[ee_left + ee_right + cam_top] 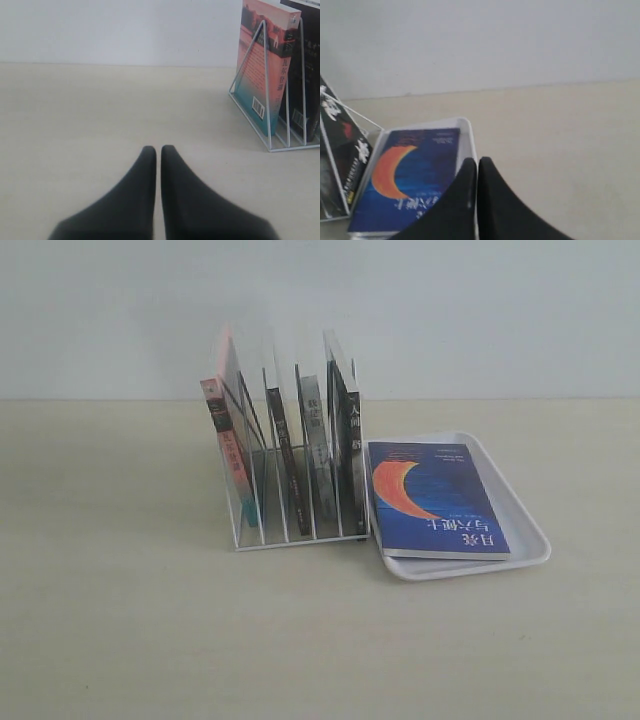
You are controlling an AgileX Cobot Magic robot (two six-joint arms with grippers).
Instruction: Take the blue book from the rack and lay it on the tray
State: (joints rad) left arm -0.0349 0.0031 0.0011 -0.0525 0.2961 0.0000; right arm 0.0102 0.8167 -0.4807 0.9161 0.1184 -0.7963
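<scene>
My left gripper (158, 148) sits low over the bare table (120, 620), aimed at the far edge. Its two dark fingers are pressed together with only a hairline seam between them, and they hold nothing. My right gripper (476, 160) also points toward the far edge, with its fingers likewise pressed together and empty. Its tips line up with the tray's long right-hand rim, but I cannot tell how high above it they hang.

The rack (300, 541) stands upright around the middle of the table, set back toward the far edge. A pink-spined book (225, 445) leans in its leftmost slot. Further right come the black-spined books (348, 435), with a paler grey spine among them, each one upright or slightly slanted between the wire dividers.

Just beside the rack's right end lies the tray (522, 528), flat on the table. Its near left corner is tight against the rack's base, though I cannot tell whether they touch. The blue book (435, 498) lies flat in the tray with its cover up and the orange crescent showing. It covers the tray's left and middle, and its near edge reaches the near rim. A strip of white is bare along the right side and at the far end.

Left of the rack the tabletop runs open toward the left edge — that is where my left gripper is. The wide band toward the near edge is open too, as is the stretch right of the tray toward the right edge. Behind the rack only a narrow strip of table separates it from the far edge and the wall (480, 310).
</scene>
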